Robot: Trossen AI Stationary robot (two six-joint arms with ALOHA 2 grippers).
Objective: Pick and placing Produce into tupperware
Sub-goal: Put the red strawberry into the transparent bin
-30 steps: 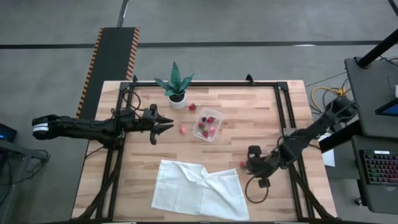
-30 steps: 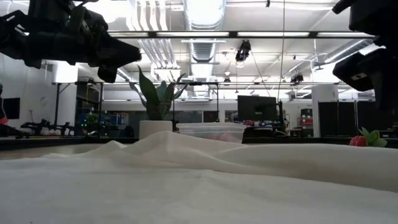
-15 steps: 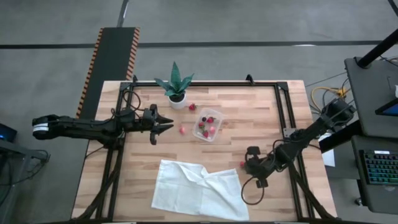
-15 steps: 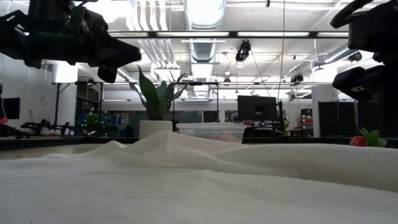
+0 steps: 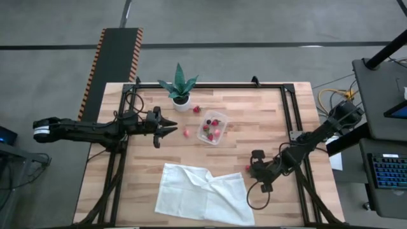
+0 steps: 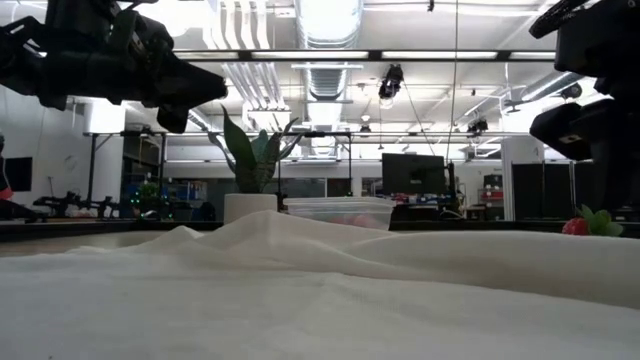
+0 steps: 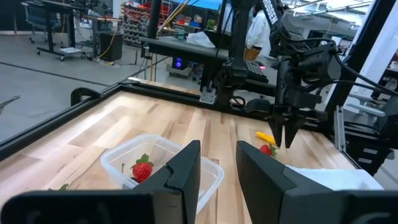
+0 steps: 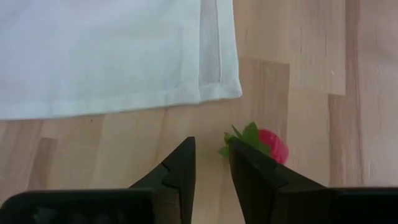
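Right gripper (image 8: 208,158) narrow, empty, hovering just beside strawberry (image 8: 268,145) nr cloth (image 8: 112,56) — needs widening & centring before closing.

The left arm reaches in level from the left edge of the high view, stretched almost straight toward the centre. Its left hand (image 5: 170,128) hangs above the counter at centre-left of that frame, and its two dark fingers (image 7: 186,169) stand a narrow gap apart with nothing between them.

The right arm comes in from the right edge of the high view, bends at the elbow and slopes down toward the lower middle-right of the frame. Its right hand (image 5: 252,166) is low over the counter, pointing steeply downward. Its fingers (image 8: 180,168) stand a narrow gap apart, with nothing gripped between them.
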